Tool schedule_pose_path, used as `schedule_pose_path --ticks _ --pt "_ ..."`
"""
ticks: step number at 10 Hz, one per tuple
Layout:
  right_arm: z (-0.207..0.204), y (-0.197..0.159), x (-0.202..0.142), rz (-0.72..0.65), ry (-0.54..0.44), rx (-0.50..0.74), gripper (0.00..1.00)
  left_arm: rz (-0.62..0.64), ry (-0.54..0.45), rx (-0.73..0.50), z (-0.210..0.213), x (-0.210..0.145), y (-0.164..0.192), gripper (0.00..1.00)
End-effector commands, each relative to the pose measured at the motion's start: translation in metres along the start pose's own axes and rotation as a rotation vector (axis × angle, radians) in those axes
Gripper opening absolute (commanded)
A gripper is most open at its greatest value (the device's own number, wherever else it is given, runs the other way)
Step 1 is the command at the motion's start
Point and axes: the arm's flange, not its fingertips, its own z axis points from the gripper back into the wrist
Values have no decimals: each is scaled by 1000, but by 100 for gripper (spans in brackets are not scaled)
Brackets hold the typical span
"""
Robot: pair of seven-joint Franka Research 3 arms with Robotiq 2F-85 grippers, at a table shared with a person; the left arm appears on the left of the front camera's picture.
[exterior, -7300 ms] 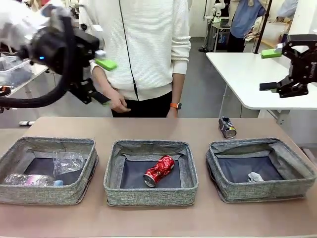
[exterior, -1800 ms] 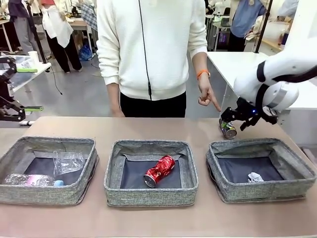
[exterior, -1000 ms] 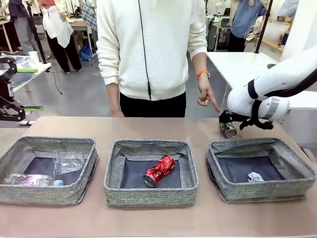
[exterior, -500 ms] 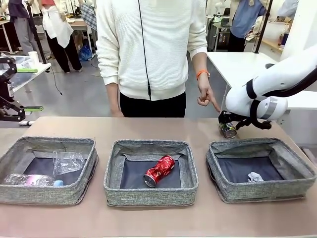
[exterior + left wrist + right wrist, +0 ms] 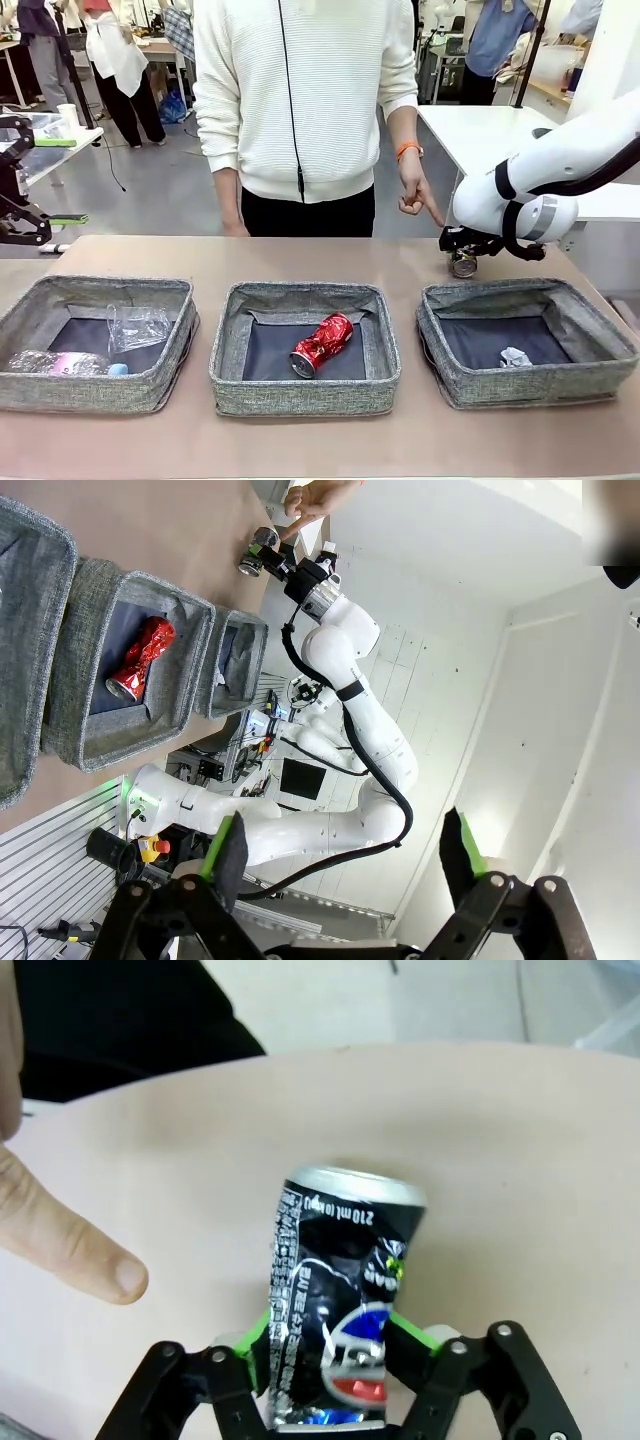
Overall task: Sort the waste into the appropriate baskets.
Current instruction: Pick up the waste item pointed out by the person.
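Three grey baskets sit in a row on the near part of the brown surface (image 5: 300, 255). The left basket (image 5: 30, 390) holds a clear plastic cup (image 5: 137, 326) and a clear bottle with a pink label (image 5: 62, 362) lying along its front wall. The middle basket (image 5: 300, 392) holds a crushed red can (image 5: 321, 344), lying on its side on the dark bottom. The right basket (image 5: 540, 385) has a crumpled white paper ball (image 5: 514, 356) near its front.

Beyond the right basket, at the far right of the surface, the right gripper (image 5: 463, 250) is down on a dark can (image 5: 463, 262). From the right wrist, the green pads press on both sides of the dented can (image 5: 338, 1300), near its lower end, with its silver top pointing away from the gripper (image 5: 330, 1360); the jaws are closed partway onto it. I cannot tell whether the can is clear of the surface or resting on it.

A person in a white sweater stands at the far side, and one hand (image 5: 417, 196) with an orange wristband points a finger down just beside the can.

The left gripper (image 5: 25, 180) hangs off the left edge of the surface, well apart from the baskets, with its jaws spread wide and nothing between them.
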Motion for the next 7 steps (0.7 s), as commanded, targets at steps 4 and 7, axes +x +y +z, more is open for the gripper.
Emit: schedule_pose_path --ticks 4,7 --pt "6 -6 2 -51 1 -15 0 -18 11 -1 3 -1 -1 100" --pt "26 -19 0 -90 3 -15 0 -18 11 -1 3 -1 -1 100"
